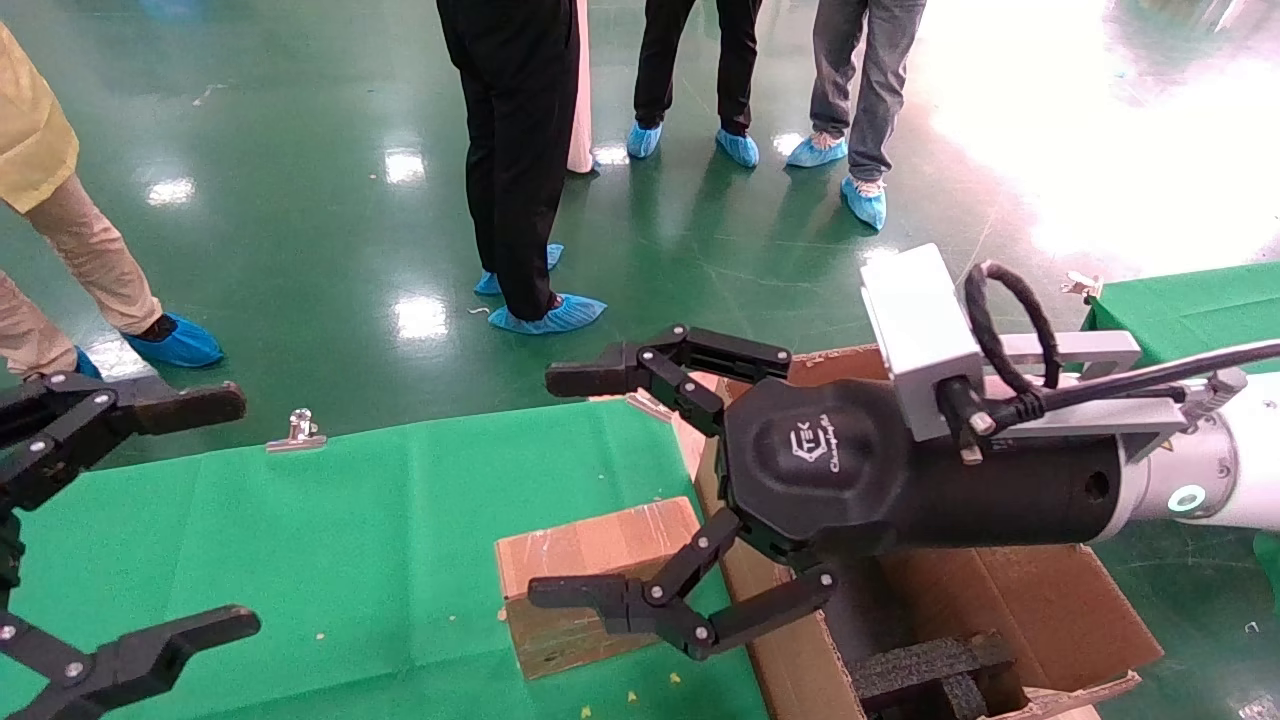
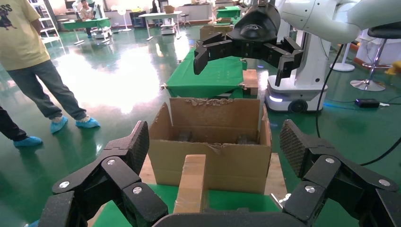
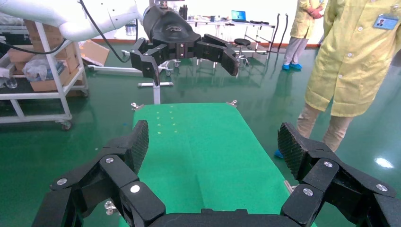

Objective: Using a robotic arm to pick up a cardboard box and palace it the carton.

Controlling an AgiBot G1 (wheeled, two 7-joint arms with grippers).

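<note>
The robotic arm (image 1: 1235, 470) has a glossy white shell and a silver wrist ring with a green-lit indicator. Its right gripper (image 1: 575, 490) has a black cylindrical body with an embossed logo and 2 black linked fingers (image 1: 620, 600) joined by silver pivot screws. A silver camera bracket (image 1: 925, 335) carries a looped black cable (image 1: 1005, 330). The left gripper (image 1: 150, 515) has matching black linked fingers with textured pads (image 2: 141, 144).

Two claws, left (image 1: 125, 520) and right (image 1: 590, 490); one cardboard box (image 1: 585, 585); one carton (image 1: 1040, 610); several green desks (image 1: 330, 540); several clips (image 1: 297, 430).
</note>
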